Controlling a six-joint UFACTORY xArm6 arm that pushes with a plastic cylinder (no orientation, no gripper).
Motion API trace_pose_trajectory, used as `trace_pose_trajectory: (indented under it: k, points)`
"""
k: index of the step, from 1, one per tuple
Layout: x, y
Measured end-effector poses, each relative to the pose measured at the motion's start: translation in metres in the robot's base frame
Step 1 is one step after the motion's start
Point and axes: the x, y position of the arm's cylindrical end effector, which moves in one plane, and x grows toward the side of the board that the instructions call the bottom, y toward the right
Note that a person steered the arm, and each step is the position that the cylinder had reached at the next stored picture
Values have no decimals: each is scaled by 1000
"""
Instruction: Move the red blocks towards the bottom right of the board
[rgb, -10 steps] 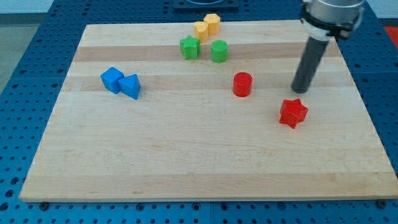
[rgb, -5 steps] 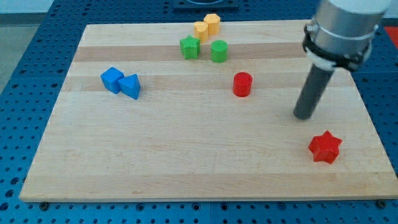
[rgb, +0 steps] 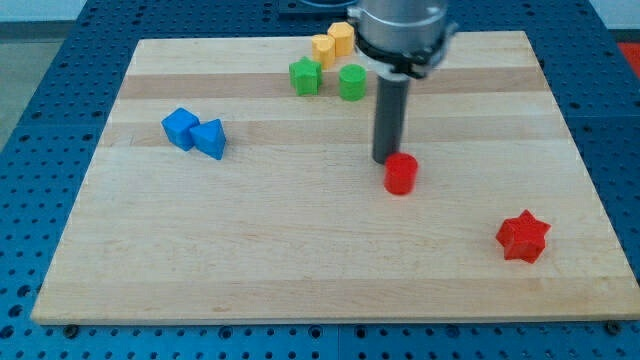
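A red cylinder (rgb: 401, 173) stands near the middle of the wooden board (rgb: 300, 250). My tip (rgb: 386, 160) is right against its upper left side. A red star block (rgb: 523, 237) lies near the board's bottom right. The rod rises from the tip to the view's top.
A green star block (rgb: 305, 76) and a green cylinder (rgb: 351, 82) sit near the top centre, with two yellow blocks (rgb: 333, 42) just above them. A blue cube (rgb: 180, 128) and a blue triangular block (rgb: 210, 138) lie together at the left.
The red star slid from mid-right to the bottom right. My tip then crossed left to the red cylinder, which has shifted down and slightly right.
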Motion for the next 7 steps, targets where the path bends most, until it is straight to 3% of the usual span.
trace_pose_trajectory:
  k: [1, 2, 3, 5, 6, 7]
  points:
    - [3, -1]
    - [-11, -43]
    - [21, -58]
    - [41, 30]
    - [41, 38]
    - [21, 6]
